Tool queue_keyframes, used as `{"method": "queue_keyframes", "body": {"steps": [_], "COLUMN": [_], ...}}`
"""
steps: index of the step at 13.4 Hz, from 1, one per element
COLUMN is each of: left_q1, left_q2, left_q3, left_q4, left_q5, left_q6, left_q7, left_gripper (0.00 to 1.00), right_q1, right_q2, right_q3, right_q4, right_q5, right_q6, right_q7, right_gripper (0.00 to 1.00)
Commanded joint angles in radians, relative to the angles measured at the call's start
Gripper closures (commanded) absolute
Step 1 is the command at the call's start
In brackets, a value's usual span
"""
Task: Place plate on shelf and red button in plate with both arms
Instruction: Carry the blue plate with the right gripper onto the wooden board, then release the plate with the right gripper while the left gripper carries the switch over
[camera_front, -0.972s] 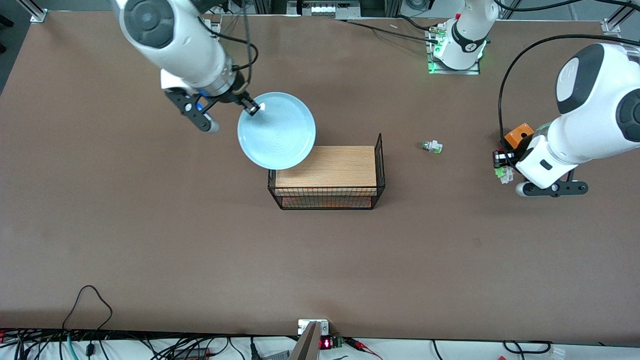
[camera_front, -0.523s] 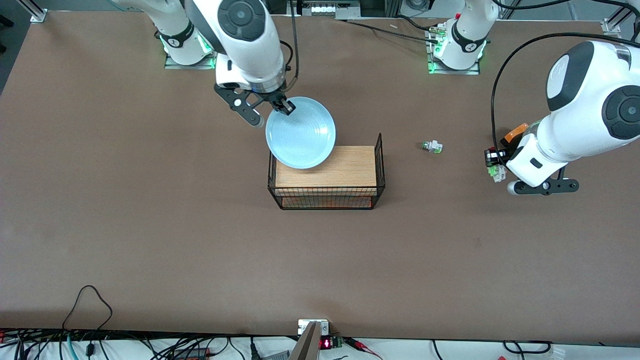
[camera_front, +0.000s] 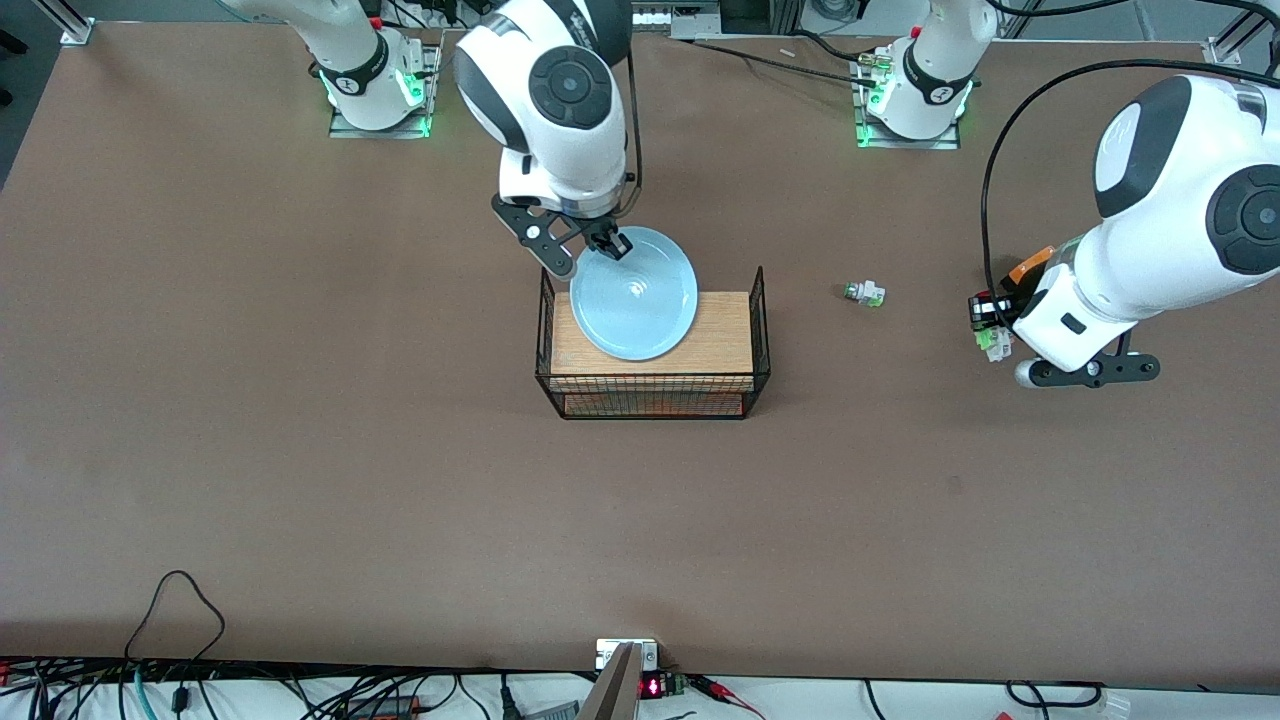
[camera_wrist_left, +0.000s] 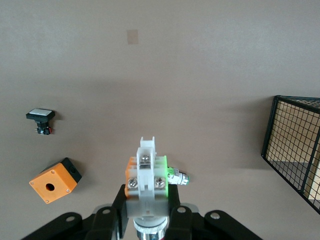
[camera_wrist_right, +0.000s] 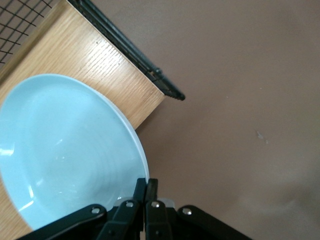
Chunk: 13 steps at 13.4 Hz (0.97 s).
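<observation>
Tools (camera_front: 607, 243) (camera_front: 990, 325) grip one plate (camera_front: 634, 293), one red button (camera_wrist_left: 148, 172).

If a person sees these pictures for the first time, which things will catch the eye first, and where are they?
First the pale blue plate, pinched at its rim by the right claw and held over the wooden top shelf of the black wire rack at mid-table. Then the left claw, toward the left arm's end, shut on the red button above the table.

A wide brown bench (camera_front: 300, 450) is filling the scene under even, soft light. Tangled cables (camera_front: 250, 695) are lying along its near edge, and aluminium framing (camera_front: 70, 20) is standing at its far corners.
</observation>
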Motion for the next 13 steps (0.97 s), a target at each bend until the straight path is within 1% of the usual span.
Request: {"method": "queue_keyframes", "body": {"steps": [1, 5, 7, 9, 11, 13], "left_q1": [0.005, 0.003, 0.000, 0.000, 0.000, -0.004], "left_q2": [0.011, 0.011, 0.011, 0.011, 0.011, 0.012], "left_q3": [-0.005, -0.006, -0.009, -0.041, -0.070, -0.095], "left_q4": [0.046, 0.058, 0.061, 0.063, 0.072, 0.075], "left_q5": [-0.001, -0.003, -0.005, -0.005, -0.005, -0.003], "left_q6": [-0.031, -0.038, -0.051, -0.052, -0.060, -0.077], "left_q7": [-0.011, -0.014, -0.034, -0.078, -0.124, -0.164], "left_gripper": [0.97, 0.97, 0.97, 0.97, 0.97, 0.97], "right_q1": [0.026, 0.039, 0.039, 0.040, 0.039, 0.037], "right_q2": [0.031, 0.062, 0.077, 0.092, 0.117, 0.131], "right_q3": [-0.012, -0.013, -0.013, -0.012, -0.012, -0.013], "right_q4": [0.007, 0.007, 0.007, 0.007, 0.007, 0.007], "right_q5": [-0.023, -0.031, -0.036, -0.060, -0.074, -0.074], "right_q6": [0.061, 0.128, 0.138, 0.162, 0.171, 0.184], "right_q7": [0.056, 0.070, 0.070, 0.070, 0.068, 0.064], "right_gripper": [1.00, 1.00, 1.00, 1.00, 0.95, 0.83]}}
